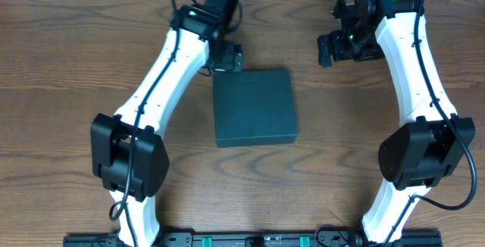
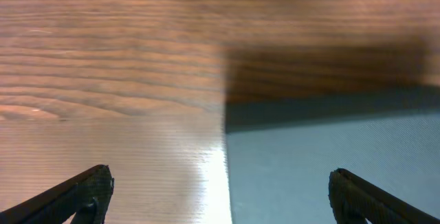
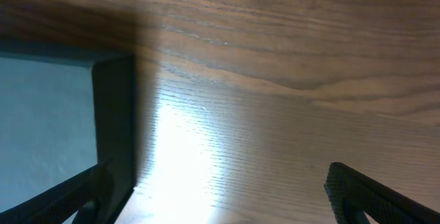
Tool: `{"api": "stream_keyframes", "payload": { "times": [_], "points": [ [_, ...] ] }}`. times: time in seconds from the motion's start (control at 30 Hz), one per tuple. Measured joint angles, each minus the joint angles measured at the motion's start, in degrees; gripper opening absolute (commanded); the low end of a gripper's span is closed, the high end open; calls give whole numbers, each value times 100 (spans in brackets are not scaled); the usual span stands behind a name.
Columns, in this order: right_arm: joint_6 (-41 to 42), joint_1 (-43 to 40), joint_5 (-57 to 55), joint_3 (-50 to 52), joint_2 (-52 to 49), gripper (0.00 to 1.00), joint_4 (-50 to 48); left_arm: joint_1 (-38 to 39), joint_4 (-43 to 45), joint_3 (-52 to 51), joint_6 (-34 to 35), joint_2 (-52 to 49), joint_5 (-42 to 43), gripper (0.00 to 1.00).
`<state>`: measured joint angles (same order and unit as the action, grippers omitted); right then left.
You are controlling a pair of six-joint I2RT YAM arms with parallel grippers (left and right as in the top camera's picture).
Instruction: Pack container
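Dark green container (image 1: 253,107) (lid closed) sits mid-way across the bench (image 1: 68,50). The left gripper (image 1: 226,57), fingers spread and empty, is at its far-left corner; the right gripper (image 1: 326,51), likewise spread, is well apart.

Overhead, light is bright and even, the picture sharp, with faint soft shadows on the brown wood-grain table (image 1: 61,65). In the left wrist view the top of the frame is blurred; a dark shadow band lies above the dark teal-green square matte container (image 2: 330,176), and pale glare runs down its left edge. The right wrist view has white glare at lower centre-left and shade at upper left.
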<state>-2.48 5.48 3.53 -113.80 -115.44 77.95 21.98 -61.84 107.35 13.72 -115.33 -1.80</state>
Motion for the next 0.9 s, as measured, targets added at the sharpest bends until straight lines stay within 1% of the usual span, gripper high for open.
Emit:
{"api": "stream_keyframes", "payload": {
  "times": [0.17,0.9],
  "points": [
    [0,0,-63,0,0,99,0,-201,-24,0,0,4,-17,99],
    [0,0,-79,0,0,99,0,-201,-33,0,0,4,-17,99]
  ]
}}
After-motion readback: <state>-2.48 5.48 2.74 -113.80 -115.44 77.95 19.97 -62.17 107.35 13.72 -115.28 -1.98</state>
